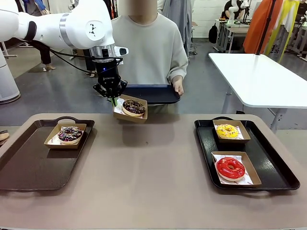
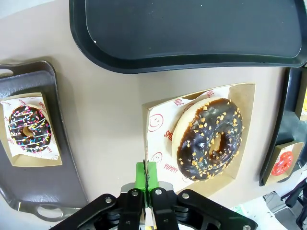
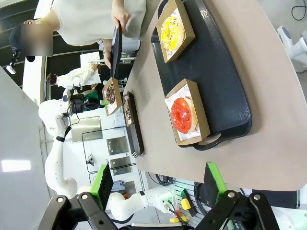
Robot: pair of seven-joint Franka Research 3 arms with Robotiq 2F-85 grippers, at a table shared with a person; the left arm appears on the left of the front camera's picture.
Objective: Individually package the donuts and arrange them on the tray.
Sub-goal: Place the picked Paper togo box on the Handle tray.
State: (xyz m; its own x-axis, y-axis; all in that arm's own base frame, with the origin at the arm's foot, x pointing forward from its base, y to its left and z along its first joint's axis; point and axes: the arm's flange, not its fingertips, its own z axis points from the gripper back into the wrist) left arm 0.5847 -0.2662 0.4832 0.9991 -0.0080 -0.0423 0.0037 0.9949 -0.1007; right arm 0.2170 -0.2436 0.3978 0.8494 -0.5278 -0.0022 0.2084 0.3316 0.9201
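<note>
Four donuts are counted, each in its own cardboard box. The chocolate donut [image 1: 134, 107] is held above the table's far edge, its box [image 1: 130, 109] pinched at the rim by the fully closed left gripper [image 1: 113, 97]. The sprinkled donut [image 1: 70, 134] sits on the brown tray [image 1: 29, 165]; the yellow donut [image 1: 227, 130] and red donut [image 1: 230, 168] sit on the black tray [image 1: 276, 167]. A third tray [image 1: 156, 93] is held by a person's hand [image 1: 178, 85], partly hidden behind the arm. The right gripper [image 3: 157, 178] is wide open and holds nothing.

A brown table [image 1: 144, 172] carries two dark trays: one at left [image 1: 33, 165] with a boxed donut, one at right [image 1: 268, 165] with two.
</note>
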